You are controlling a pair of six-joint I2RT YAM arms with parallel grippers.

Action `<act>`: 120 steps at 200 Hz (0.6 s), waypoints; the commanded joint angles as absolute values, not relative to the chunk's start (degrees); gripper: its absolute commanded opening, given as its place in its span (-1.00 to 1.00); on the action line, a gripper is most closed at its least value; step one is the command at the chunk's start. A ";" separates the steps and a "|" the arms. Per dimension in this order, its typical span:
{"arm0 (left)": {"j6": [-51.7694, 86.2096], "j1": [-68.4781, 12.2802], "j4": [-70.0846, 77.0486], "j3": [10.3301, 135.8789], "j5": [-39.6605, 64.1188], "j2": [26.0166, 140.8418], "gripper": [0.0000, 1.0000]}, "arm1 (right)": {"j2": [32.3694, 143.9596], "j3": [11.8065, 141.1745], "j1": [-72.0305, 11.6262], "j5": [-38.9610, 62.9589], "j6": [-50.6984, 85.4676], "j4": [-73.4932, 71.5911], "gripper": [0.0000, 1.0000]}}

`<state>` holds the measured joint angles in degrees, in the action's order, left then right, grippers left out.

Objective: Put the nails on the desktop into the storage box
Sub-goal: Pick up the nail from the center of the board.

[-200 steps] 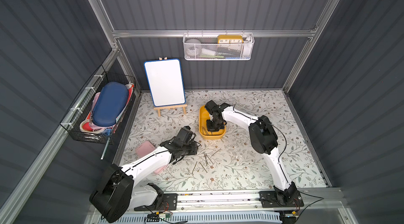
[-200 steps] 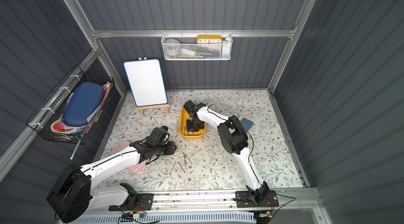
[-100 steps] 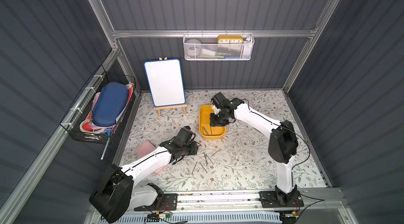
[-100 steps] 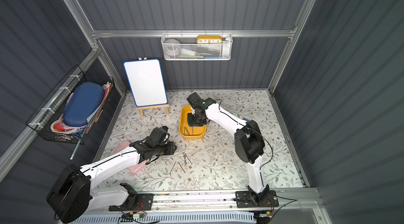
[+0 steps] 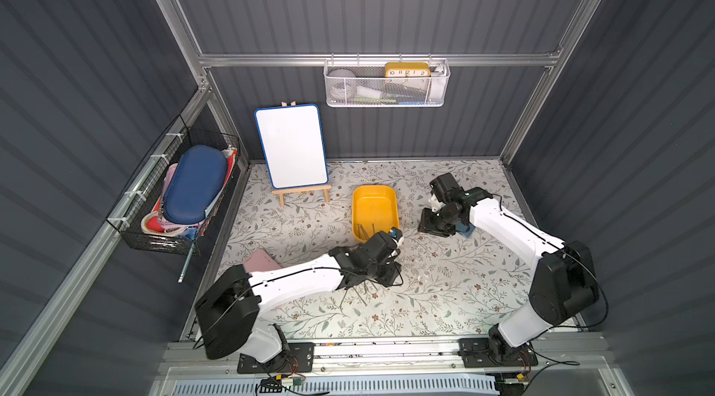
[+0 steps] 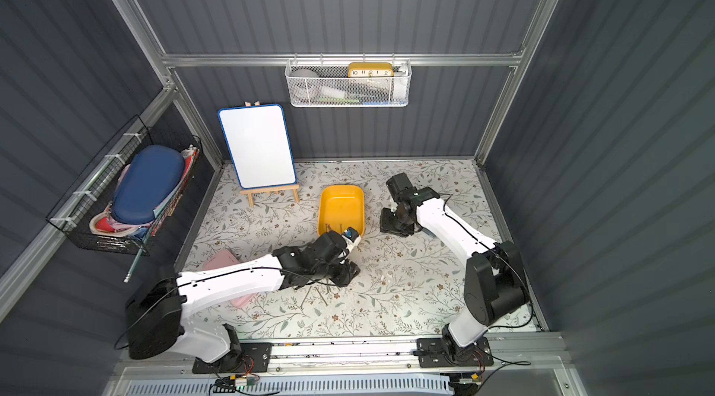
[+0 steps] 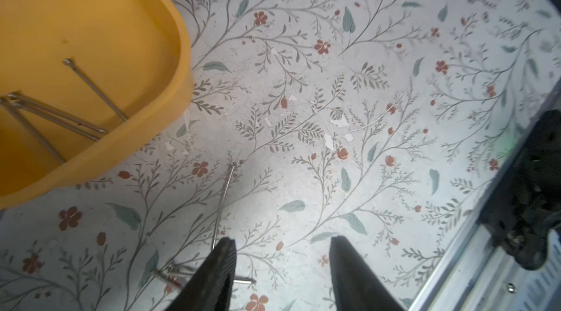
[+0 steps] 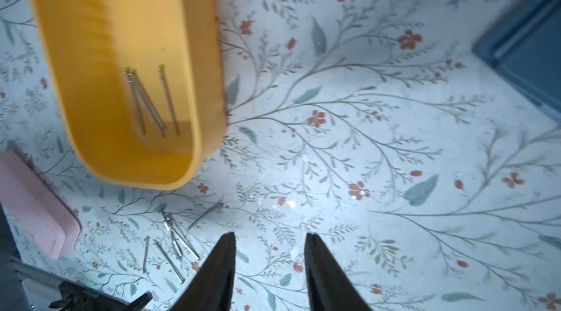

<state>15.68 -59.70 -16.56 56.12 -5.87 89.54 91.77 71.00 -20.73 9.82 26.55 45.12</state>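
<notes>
The yellow storage box (image 5: 374,204) (image 6: 342,202) stands mid-table on the flowered desktop (image 5: 445,278). A few nails (image 7: 60,112) (image 8: 151,103) lie at its near end. Several more nails (image 5: 356,295) (image 6: 315,293) (image 8: 173,239) lie loose on the desktop in front of it. My left gripper (image 5: 387,278) (image 7: 280,241) hovers low over that loose group, open and empty. One nail (image 7: 223,203) runs up to one fingertip and others are half hidden behind it. My right gripper (image 5: 433,226) (image 8: 270,235) hangs to the right of the box, open with bare desktop between its fingers.
A pink case (image 5: 263,260) (image 8: 33,203) lies partly under my left arm. A flat blue square (image 8: 528,48) sits beside the right gripper. A whiteboard on an easel (image 5: 292,146) stands back left, with baskets on the walls and a metal rail along the front edge.
My right gripper has swung from over the storage box to its right side and opened. My left gripper has moved right, over the loose nails, with its jaws a little wider.
</notes>
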 commanded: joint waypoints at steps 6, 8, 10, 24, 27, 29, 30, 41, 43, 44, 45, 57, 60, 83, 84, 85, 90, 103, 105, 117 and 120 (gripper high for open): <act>11.76 -59.34 -22.47 59.81 -8.10 94.21 0.07 | 88.90 69.50 -19.44 10.99 25.32 44.39 -0.16; 11.71 -59.33 -22.69 60.15 -8.26 94.57 0.07 | 88.85 69.34 -19.36 11.01 25.32 44.36 -0.16; 11.74 -59.35 -23.03 60.48 -8.53 95.03 0.07 | 88.72 69.30 -19.34 11.04 25.31 44.38 -0.16; 11.54 -59.24 -24.70 62.37 -9.24 97.67 0.05 | 88.29 68.43 -19.03 11.22 25.14 43.96 -0.17; 11.44 -59.24 -24.90 62.63 -9.16 98.13 0.05 | 88.34 68.24 -18.99 11.31 25.14 43.79 -0.17; 11.34 -59.24 -24.94 62.83 -9.15 98.47 0.04 | 88.27 68.15 -18.88 11.38 25.18 43.73 -0.17; 11.25 -59.24 -25.00 62.93 -9.10 98.59 0.04 | 88.25 68.13 -18.89 11.40 25.16 43.66 -0.17; 10.89 -59.24 -25.04 63.67 -8.67 100.00 0.02 | 88.22 67.47 -18.74 11.69 25.14 43.27 -0.17; 10.79 -59.24 -25.05 63.82 -8.67 100.15 0.02 | 88.24 67.43 -18.73 11.75 25.03 43.12 -0.17; 10.80 -59.24 -25.09 63.86 -8.69 100.21 0.02 | 88.24 67.38 -18.72 11.77 24.99 43.09 -0.17; 10.76 -59.24 -25.11 63.96 -8.65 100.38 0.02 | 88.28 67.35 -18.72 11.77 25.02 43.08 -0.16; 10.55 -59.24 -25.81 65.01 -9.22 101.63 0.01 | 88.39 67.07 -18.57 11.82 24.84 43.06 -0.17; 10.47 -59.24 -26.02 65.36 -9.38 102.00 0.01 | 88.34 67.06 -18.58 11.75 24.84 43.07 -0.17; 10.38 -58.81 -27.60 67.48 -9.86 104.83 -0.03 | 88.46 66.75 -18.33 11.70 24.46 42.73 -0.18; 10.38 -58.80 -27.69 67.58 -9.90 104.97 -0.03 | 88.44 66.78 -18.35 11.70 24.45 42.72 -0.18; 10.42 -58.76 -27.77 67.67 -9.91 105.05 -0.03 | 88.47 66.79 -18.31 11.69 24.40 42.72 -0.18; 10.37 -58.73 -28.21 68.21 -10.16 105.69 -0.04 | 88.50 66.80 -18.36 11.70 24.28 42.80 -0.18; 10.35 -58.54 -29.31 69.43 -10.76 107.31 -0.06 | 88.71 66.63 -18.28 11.74 24.05 42.58 -0.19; 10.37 -58.54 -29.41 69.63 -10.87 107.60 -0.06 | 88.71 66.62 -18.28 11.70 24.12 42.48 -0.19; 10.12 -58.37 -30.02 70.59 -11.59 108.76 -0.07 | 88.77 66.62 -18.28 11.51 23.75 42.53 -0.19; 10.10 -58.27 -30.17 70.90 -11.57 109.13 -0.07 | 88.77 66.62 -18.26 11.44 23.73 42.62 -0.19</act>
<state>11.46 -58.87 -26.26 68.49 -9.85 106.94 88.58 67.13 -18.55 11.42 24.84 42.85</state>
